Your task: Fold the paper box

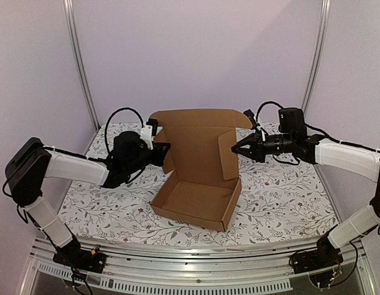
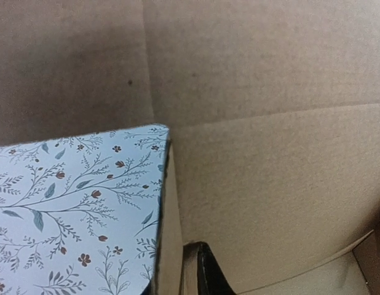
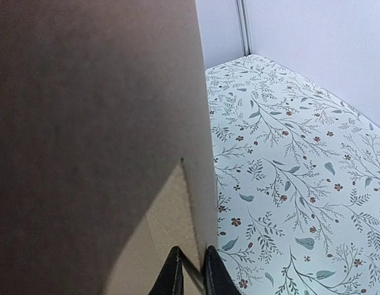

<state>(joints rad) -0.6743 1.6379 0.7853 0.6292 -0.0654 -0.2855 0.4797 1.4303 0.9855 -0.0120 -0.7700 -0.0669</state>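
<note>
- Brown corrugated card, the paper box is sitting mid-bench between the two hands, its shallow tray toward 6 o'clock and its lid standing upright at the 12 o'clock side.
- The left hand is pointing in from 9 o'clock, right at the lid's left side flap. Its wrist view is showing only one black finger just beside a card edge, but this hand is only slightly open.
- The right hand is pointing in from 3 o'clock. Its fingers are pinching the lid's right side flap, one on each face of the card.
- Both side flaps are angling inward off the lid, a narrow top flap is tipping forward, and the tray is lying open.
</note>
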